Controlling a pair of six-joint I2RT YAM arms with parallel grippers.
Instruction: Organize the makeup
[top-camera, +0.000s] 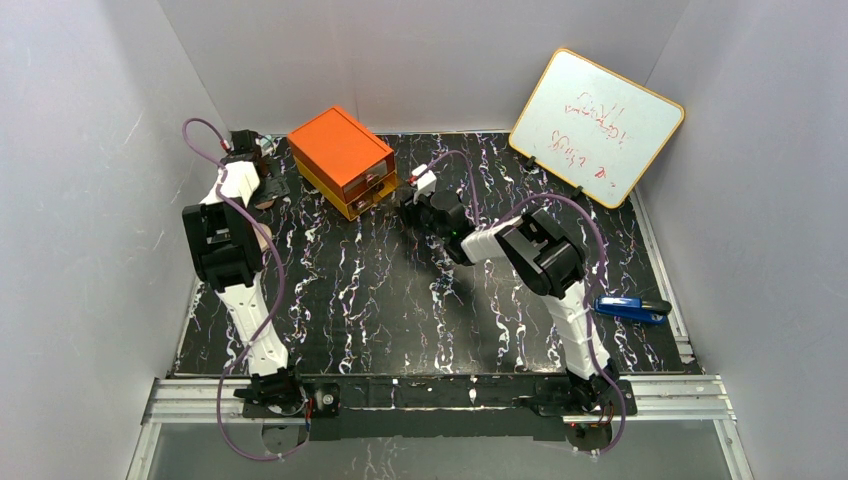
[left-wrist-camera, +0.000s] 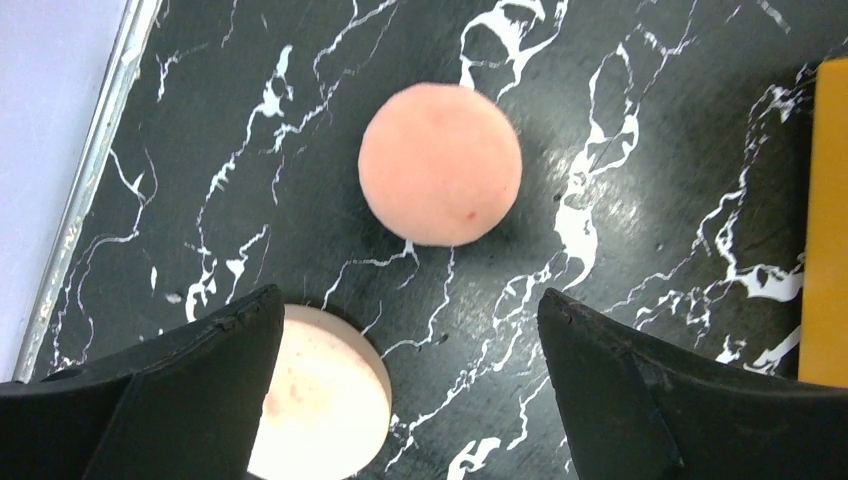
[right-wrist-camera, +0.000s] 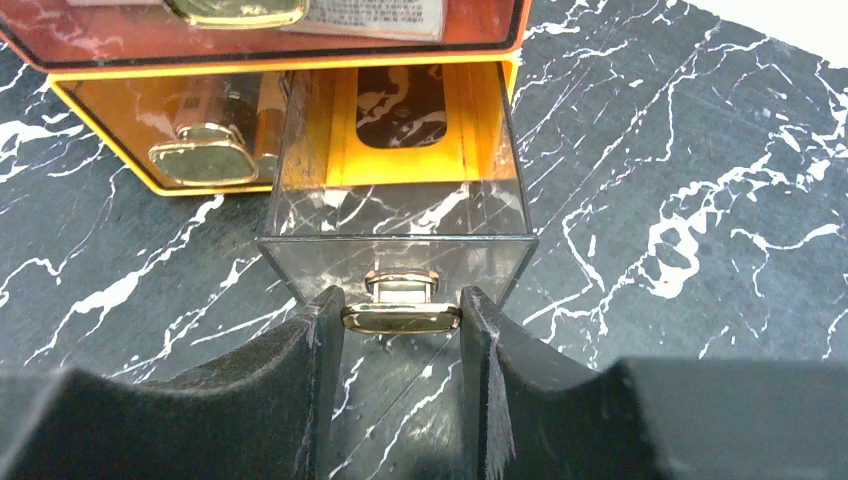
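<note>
Two round peach-pink discs lie on the black marble table by the orange drawer box (top-camera: 340, 155). In the left wrist view one disc (left-wrist-camera: 440, 163) lies ahead of the fingers, and a paler disc (left-wrist-camera: 325, 395) sits partly under the left finger. My left gripper (left-wrist-camera: 410, 330) is open wide just above them, at the back left (top-camera: 258, 185). My right gripper (right-wrist-camera: 401, 325) is shut on the gold handle (right-wrist-camera: 401, 318) of the lower right clear drawer (right-wrist-camera: 395, 215), which is pulled out and empty. The slim pink stick is out of view.
The lower left drawer (right-wrist-camera: 203, 160) is closed, with something gold-brown inside it. The box's yellow side (left-wrist-camera: 825, 220) is close to the right of my left gripper. A whiteboard (top-camera: 597, 125) leans at the back right. A blue stapler-like object (top-camera: 632, 308) lies at the right edge.
</note>
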